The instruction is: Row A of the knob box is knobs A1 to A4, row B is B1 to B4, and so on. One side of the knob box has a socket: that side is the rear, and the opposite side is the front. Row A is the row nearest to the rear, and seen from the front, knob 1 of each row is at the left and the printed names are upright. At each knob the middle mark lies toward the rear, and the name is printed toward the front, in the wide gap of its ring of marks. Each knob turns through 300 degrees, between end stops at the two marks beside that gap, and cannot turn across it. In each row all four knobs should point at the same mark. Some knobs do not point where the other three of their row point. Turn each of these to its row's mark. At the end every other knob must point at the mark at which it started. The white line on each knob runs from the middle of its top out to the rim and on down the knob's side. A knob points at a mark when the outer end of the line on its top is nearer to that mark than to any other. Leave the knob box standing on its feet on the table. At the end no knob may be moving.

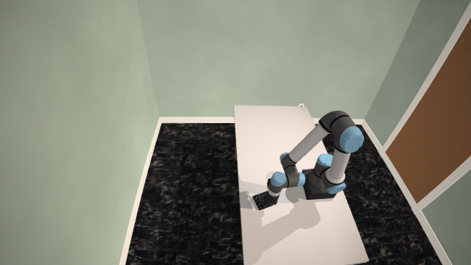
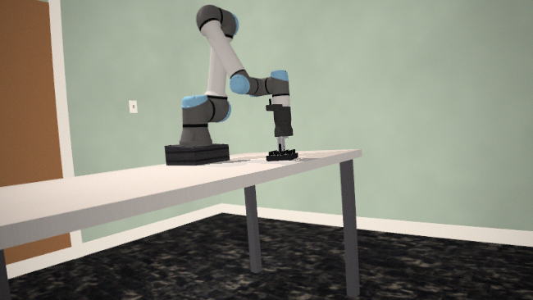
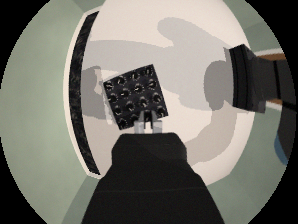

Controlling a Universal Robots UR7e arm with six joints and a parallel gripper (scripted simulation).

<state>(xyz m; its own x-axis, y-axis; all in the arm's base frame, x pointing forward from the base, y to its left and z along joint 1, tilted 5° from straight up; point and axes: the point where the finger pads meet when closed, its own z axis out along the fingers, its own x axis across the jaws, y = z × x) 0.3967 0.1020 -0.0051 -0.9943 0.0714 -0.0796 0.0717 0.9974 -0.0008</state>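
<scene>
The black knob box (image 1: 261, 201) (image 2: 282, 156) (image 3: 132, 95) stands on the white table (image 1: 268, 127) (image 2: 123, 184) near its left edge. Its knobs are small and dark, and I cannot read their lines or names. My gripper (image 2: 280, 147) (image 3: 147, 116) points straight down onto the box. Its fingers are closed around a knob in the row at the box's edge nearest the wrist camera. I cannot tell which knob it is. In the top view the wrist hides the fingers.
The arm's black base (image 1: 319, 188) (image 2: 197, 153) (image 3: 256, 83) stands on the table to the right of the box. The table edge and the dark floor (image 1: 188, 188) (image 3: 81, 96) lie just beyond the box.
</scene>
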